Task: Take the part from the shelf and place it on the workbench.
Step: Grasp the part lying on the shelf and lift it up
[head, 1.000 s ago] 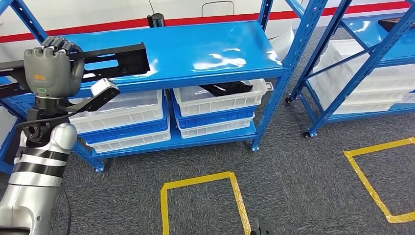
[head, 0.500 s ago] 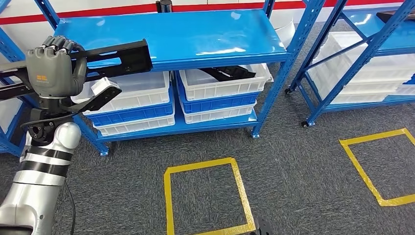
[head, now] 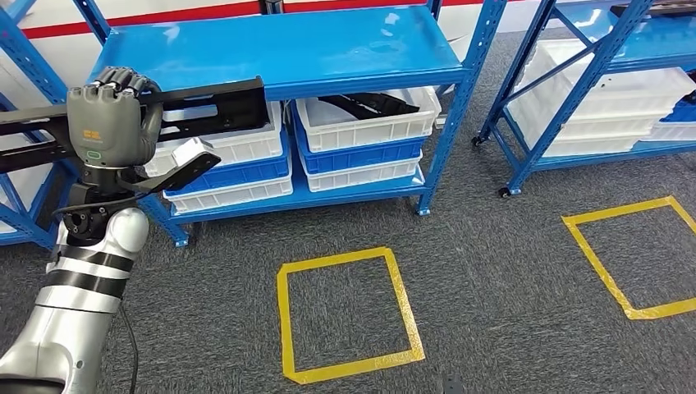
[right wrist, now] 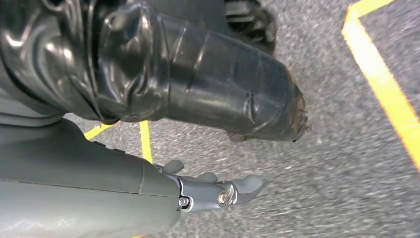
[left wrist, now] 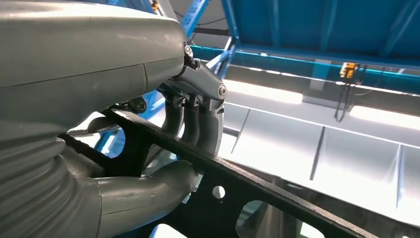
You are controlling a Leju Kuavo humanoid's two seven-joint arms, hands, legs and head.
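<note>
L hand (head: 109,125) raised in front of shelf (head: 279,49), fingers (left wrist: 198,119) wrapped round black part (head: 209,105); part held level, clear of the shelf top, long bar running past hand on both sides. R hand (right wrist: 198,191) hangs over carpet (head: 509,271), fingers loosely extended, holding nothing.
</note>
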